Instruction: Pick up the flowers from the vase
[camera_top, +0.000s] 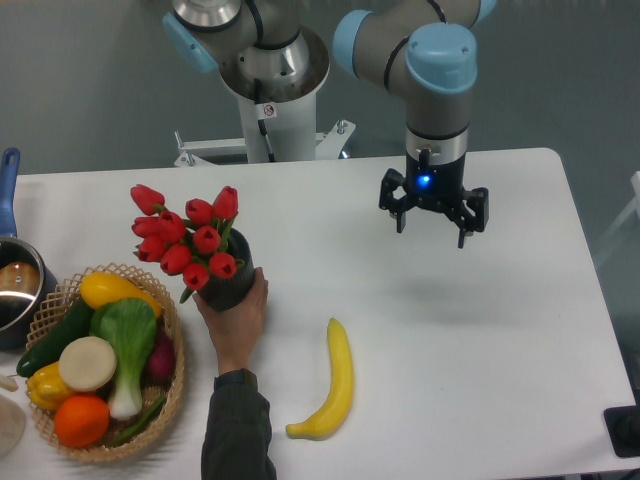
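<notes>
Flowers (188, 240) stand in the vase (229, 290) at the table's (480, 340) left, far from the gripper (431, 221), which hangs above the table with fingers apart. A person's hand (235, 325) grips the vase, beside a basket (172, 400) and banana (334, 385).

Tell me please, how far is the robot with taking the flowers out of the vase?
Nothing looks done yet: the flowers stand in the vase. A person's hand grips the vase. The gripper hangs open and empty above the table, well right of the vase. Reaching, grasping and lifting are all left.
</notes>
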